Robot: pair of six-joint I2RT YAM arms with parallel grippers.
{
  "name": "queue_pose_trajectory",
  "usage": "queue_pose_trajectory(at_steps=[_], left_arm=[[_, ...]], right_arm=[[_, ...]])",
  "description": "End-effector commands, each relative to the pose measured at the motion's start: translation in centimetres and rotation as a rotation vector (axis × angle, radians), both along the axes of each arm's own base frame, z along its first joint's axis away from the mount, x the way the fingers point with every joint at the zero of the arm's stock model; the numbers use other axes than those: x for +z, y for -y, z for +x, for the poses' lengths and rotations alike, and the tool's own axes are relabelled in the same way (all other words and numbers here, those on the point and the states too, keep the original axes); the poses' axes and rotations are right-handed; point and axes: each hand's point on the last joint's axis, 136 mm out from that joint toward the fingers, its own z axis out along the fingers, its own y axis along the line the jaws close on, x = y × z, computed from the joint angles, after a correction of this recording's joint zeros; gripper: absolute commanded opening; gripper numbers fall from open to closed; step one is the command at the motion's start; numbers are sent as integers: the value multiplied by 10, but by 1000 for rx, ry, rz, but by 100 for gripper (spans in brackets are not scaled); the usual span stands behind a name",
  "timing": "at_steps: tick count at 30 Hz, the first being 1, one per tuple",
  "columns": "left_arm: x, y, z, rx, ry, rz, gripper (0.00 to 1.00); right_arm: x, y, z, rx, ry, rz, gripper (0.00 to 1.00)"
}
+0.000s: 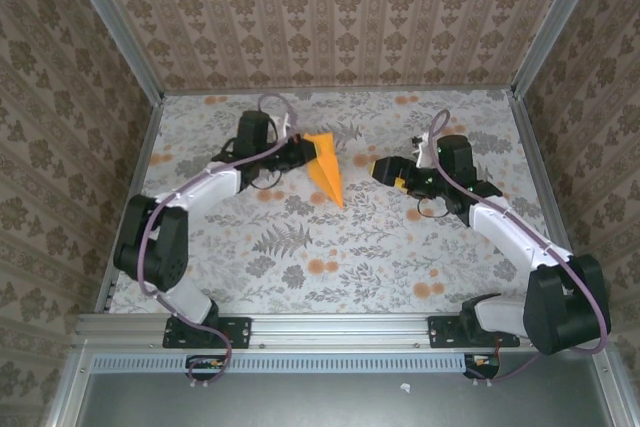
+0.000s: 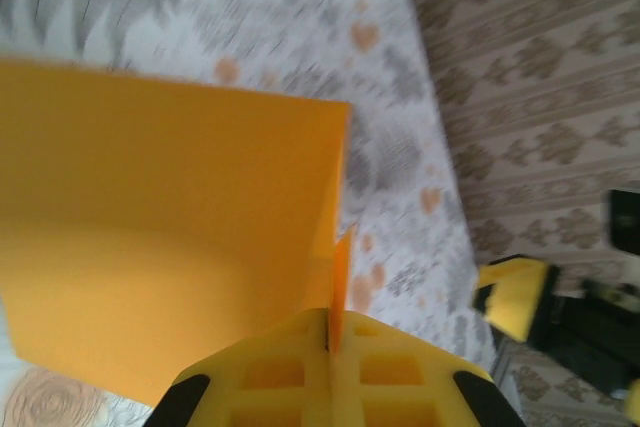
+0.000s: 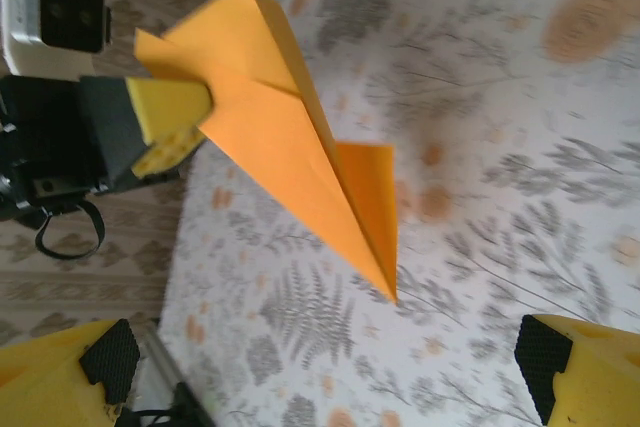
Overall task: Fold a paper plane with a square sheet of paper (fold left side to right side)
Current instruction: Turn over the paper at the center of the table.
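A: Paper plane (image 1: 327, 171), where is it sitting?
B: Left gripper (image 1: 301, 155) is pinching its wide end, tip pointing away. Right gripper (image 1: 381, 169) is gaping wide, facing it, apart, with floral cloth (image 1: 300, 257) lying bare between them.

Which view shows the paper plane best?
The right wrist view: the whole plane, point and creases sharp, pinched by the left gripper. The top view shows it small; the left wrist view has it close, blurred and cropped.
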Motion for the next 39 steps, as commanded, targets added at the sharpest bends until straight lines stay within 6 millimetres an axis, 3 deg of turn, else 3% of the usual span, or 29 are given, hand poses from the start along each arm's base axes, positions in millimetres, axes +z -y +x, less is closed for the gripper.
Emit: queue_pose_trajectory(at_steps=[1,7,10,14,23,31,39], left_arm=[[57,-6,-6,-59,131,-54,0],[129,-9,-12,-104,252,-157,0],[152,-7,-17,-129,284,-202,0],[168,-6,-24,-152,302,-235,0],[166,-2,-29,-183,276,-279,0],[152,1,-28,-187,233,-277,0],[140,5,-26,-187,202,-271,0]], right_arm=[[48,-17,8,86,103,116,100],[69,-38,7,196,187,190,100],[68,-49,9,231,183,222,100],[66,-65,11,275,172,267,100],[90,-90,22,344,205,394,98],[119,-93,26,375,264,426,76],[128,-91,27,375,282,412,55]])
